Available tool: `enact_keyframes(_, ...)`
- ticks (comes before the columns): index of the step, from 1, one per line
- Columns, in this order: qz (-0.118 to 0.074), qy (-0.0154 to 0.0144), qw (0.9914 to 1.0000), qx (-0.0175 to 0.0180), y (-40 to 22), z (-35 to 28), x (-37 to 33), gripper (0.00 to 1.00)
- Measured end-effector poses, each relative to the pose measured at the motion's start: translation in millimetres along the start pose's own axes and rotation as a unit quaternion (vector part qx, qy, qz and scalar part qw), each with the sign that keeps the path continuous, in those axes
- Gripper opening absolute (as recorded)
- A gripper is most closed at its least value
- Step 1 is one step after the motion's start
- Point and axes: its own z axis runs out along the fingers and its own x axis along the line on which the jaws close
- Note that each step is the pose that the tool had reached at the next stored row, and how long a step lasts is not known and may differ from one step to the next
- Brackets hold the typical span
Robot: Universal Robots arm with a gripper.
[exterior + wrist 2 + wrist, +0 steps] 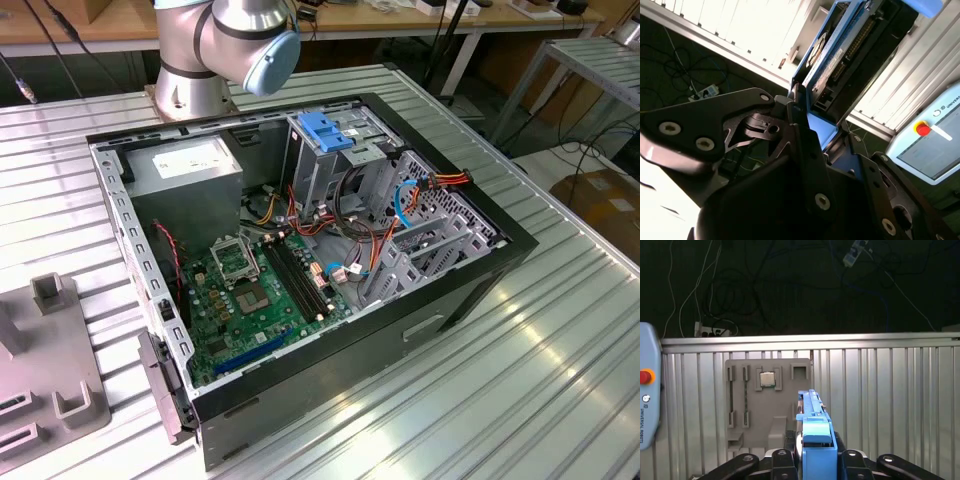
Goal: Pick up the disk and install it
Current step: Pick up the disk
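Disk (813,432) stood on edge, one end clamped tight between the fingers of the gripper (816,460); its long axis ran straight out from the fingers, free end pointing away, above the ribbed table (880,400), just beside the grey plate (747,395) holding a chip (766,379)

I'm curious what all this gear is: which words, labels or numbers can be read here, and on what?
White sticker on the grey box: too small to read.
Print on the disk held by the gripper: too blurred.
Lettering on the control pendant: a maker's name only, left unquoted.
Nothing else legible.
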Motion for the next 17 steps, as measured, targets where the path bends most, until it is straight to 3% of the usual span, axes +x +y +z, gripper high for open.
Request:
enact_keyframes(3, 0.000, 0.0000, 1.00000, 0.0000, -4.6, 0.0, -0.1, 0.37)
enact_keyframes(6, 0.000, 0.0000, 1.00000, 0.0000, -14.8, 0.2, 1.9, 0.37)
enact_keyframes(17, 0.000, 0.0000, 1.00000, 0.0000, -24.4, 0.3, 1.7, 0.37)
